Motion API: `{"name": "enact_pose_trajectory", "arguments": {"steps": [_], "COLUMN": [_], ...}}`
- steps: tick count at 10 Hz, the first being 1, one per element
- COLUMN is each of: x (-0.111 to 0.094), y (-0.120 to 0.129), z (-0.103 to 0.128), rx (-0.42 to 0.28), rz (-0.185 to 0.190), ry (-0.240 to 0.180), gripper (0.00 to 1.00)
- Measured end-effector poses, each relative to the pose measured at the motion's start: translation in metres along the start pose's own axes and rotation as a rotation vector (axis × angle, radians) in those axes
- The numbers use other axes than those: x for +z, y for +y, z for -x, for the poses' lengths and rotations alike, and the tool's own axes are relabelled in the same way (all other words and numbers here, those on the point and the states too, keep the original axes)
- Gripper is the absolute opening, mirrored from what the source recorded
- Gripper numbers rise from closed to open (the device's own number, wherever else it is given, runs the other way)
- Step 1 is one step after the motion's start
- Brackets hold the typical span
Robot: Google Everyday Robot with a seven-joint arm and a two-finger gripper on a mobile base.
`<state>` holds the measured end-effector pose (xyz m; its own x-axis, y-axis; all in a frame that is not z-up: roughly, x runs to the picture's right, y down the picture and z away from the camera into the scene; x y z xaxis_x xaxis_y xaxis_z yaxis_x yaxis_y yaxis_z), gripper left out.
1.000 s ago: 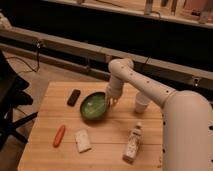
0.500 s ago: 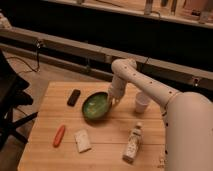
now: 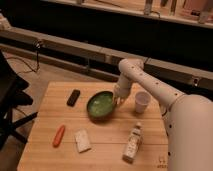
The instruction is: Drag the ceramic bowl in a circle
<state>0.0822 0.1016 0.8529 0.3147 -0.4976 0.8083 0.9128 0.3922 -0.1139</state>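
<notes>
A green ceramic bowl (image 3: pixel 101 105) sits on the wooden table (image 3: pixel 60 160) near its middle. My gripper (image 3: pixel 118 101) hangs from the white arm and is at the bowl's right rim, touching it or very close to it. The bowl looks empty.
A white paper cup (image 3: pixel 142 102) stands just right of the gripper. A black remote-like object (image 3: pixel 73 97) lies left of the bowl. An orange carrot (image 3: pixel 59 135) and a white packet (image 3: pixel 82 140) lie at the front left. A bottle (image 3: pixel 132 142) lies at the front right.
The bowl and the gripper have shifted slightly to the right, nearer the cup.
</notes>
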Motion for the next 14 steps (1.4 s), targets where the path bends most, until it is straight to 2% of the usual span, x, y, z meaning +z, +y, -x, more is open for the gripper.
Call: {"name": "enact_pose_trajectory", "arguments": {"steps": [2, 5, 7, 9, 10, 11, 14], "x": [0.001, -0.005, -0.017, -0.020, -0.016, -0.013, -0.008], "y": [0.014, 0.038, 0.028, 0.006, -0.008, -0.013, 0.005], "z": [0.005, 0.002, -0.019, -0.035, -0.034, -0.031, -0.006], "rx": [0.028, 0.082, 0.080, 0.037, 0.012, 0.019, 0.039], "rz": [0.002, 0.032, 0.062, 0.083, 0.081, 0.075, 0.084], "ry": [-0.008, -0.006, 0.012, 0.005, -0.004, -0.004, -0.001], "gripper": [0.00, 0.00, 0.00, 0.00, 0.00, 0.00, 0.00]}}
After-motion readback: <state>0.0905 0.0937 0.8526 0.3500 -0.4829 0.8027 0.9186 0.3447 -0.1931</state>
